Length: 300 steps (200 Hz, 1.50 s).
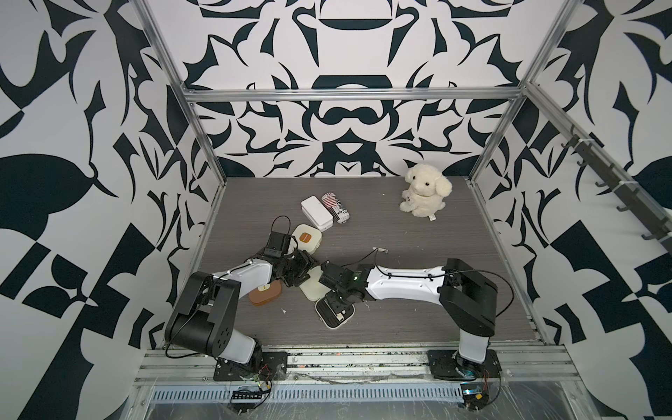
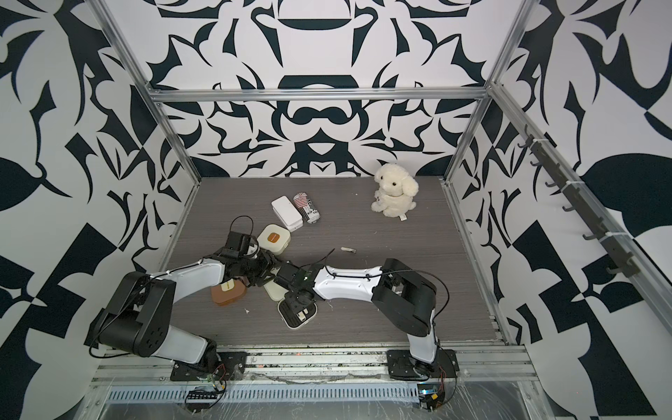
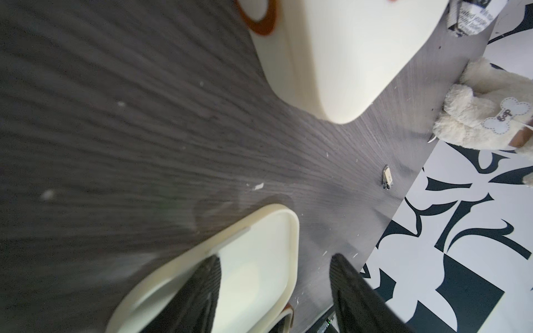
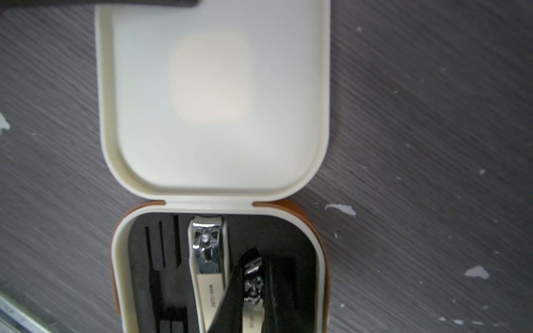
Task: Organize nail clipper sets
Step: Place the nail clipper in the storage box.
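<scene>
**Stage shown: loading clippers into an opened case.** The grey wood-grain table (image 1: 400,291) carries both arms, which meet near its middle over the open cream case (image 4: 213,101).

- The left gripper (image 3: 275,259) has its jaws spread. One finger (image 3: 199,291) lies on the inside of the lid (image 3: 253,245) and the other sits beyond the rim, so it appears to steady the lid rather than clamp it.
- The right gripper (image 4: 261,269) is pinching a small metal clipper (image 4: 251,288) just above the black slotted base (image 4: 138,288), at a slant to the slots.
- A plush dog (image 1: 425,191) sits far right, well apart.
- A white box (image 1: 316,212) and a striped can (image 1: 336,207) lie side by side at far centre. Neither is part of the task.
- A closed cream case (image 1: 307,238) lies just beyond the left gripper.
- A tan-brown case (image 1: 265,292), also closed, lies to the left of the open case, partly under the left arm.
- One seated clipper (image 4: 206,259) already fills a slot.
- A loose clipper (image 1: 380,250) lies alone on the table, far right of the open case.

**Next move, as judged:** turn the held clipper parallel to the seated one, lower it into the vacant recess beside it, and release. The loose clipper and the lid closure would follow. The contents of the closed cases cannot be told.
</scene>
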### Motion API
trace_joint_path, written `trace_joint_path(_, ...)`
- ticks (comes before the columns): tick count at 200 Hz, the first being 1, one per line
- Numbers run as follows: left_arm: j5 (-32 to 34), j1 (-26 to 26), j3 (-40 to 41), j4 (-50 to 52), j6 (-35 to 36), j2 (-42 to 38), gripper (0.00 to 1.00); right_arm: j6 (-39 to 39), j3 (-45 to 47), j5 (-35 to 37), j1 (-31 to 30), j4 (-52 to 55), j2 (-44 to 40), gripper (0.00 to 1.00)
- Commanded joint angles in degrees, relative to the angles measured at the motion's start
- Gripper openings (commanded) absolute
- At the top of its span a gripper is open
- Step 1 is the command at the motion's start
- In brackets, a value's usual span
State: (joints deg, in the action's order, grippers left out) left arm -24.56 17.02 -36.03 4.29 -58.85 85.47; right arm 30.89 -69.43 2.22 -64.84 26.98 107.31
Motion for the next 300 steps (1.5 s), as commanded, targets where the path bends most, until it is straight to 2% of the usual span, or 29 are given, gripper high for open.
trace_joint_path(1, 2.7, 0.0, 1.0, 4.8, 1.0, 1.4, 0.65, -0.9, 0.7, -1.1, 0.1, 2.6, -0.5, 0.04)
trace_joint_path(64, 2.7, 0.0, 1.1, 4.8, 0.9, 1.1, 0.65, -1.1, -2.0, -1.0, -0.1, 3.3, 1.5, 0.07)
trace_joint_path(104, 2.7, 0.0, 1.1, 4.9, 0.9, 0.9, 0.65, 0.0, -3.6, 0.5, -0.1, 4.2, 1.9, 0.18)
trace_joint_path(300, 2.6, 0.0, 1.5, 4.4, 0.9, 1.3, 0.64, 1.5, -11.0, 4.2, 1.4, 7.0, 3.6, 0.27)
